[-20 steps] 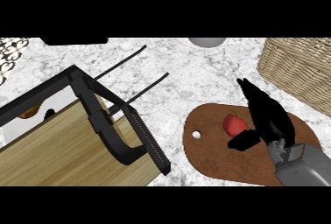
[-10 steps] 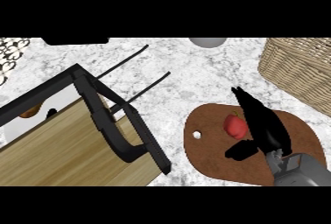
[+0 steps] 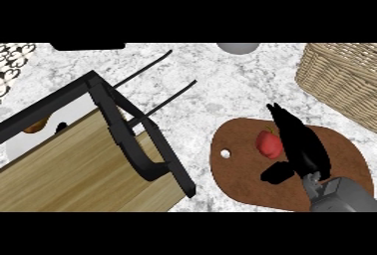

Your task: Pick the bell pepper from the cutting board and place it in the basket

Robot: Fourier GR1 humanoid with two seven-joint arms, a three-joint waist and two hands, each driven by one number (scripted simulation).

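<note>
Marble-patterned counter [image 3: 213,89] carries a brown oval cutting board [image 3: 243,182] with a small hole near its left end. On it sits the red bell pepper [image 3: 269,144], touched by the black right hand [image 3: 298,144], whose fingers seem cupped beside it, thumb spread below. Woven wicker basket [image 3: 342,82] stands well apart, upper right. Black-framed wooden shelf stand fills the left.

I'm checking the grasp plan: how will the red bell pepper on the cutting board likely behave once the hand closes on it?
The bell pepper looks rounded and smooth, so it may roll or slip on the flat cutting board. It looks small beside the right hand, so probably light. It keeps its shape, so likely stiff.
</note>
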